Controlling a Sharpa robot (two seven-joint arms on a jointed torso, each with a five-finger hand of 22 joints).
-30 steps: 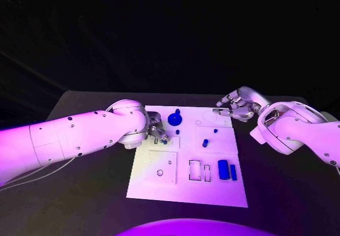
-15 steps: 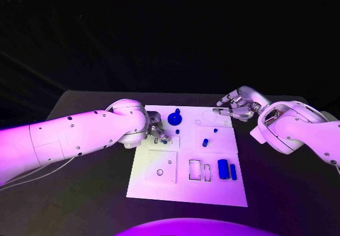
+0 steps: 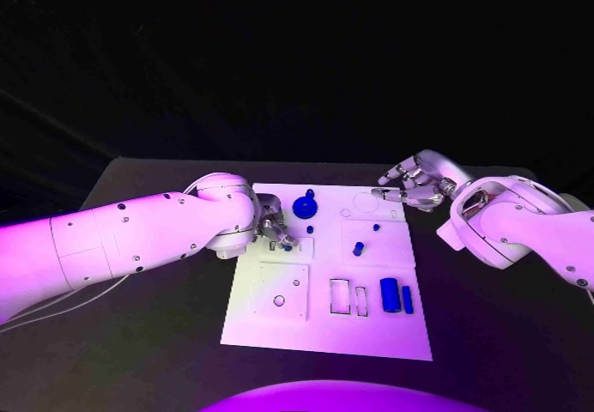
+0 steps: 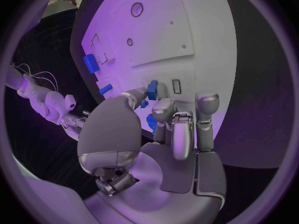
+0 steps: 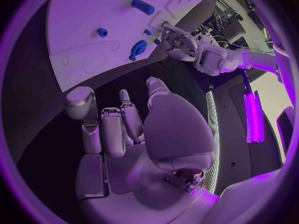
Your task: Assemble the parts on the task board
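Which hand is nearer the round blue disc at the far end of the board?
Left. The left hand sits just beside the round blue disc, over the board; the right hand hovers off the board's far right corner.

One task board (image 3: 324, 335) (white), two hands.

I saw the black table (image 3: 148, 343) carrying the white task board (image 3: 324, 330) at centre, lying flat, its long axis running 12 to 6 o'clock. Bare tabletop showed at 9, 3 and 6 o'clock of the board. I couldn't make out anything else resting directly on it.
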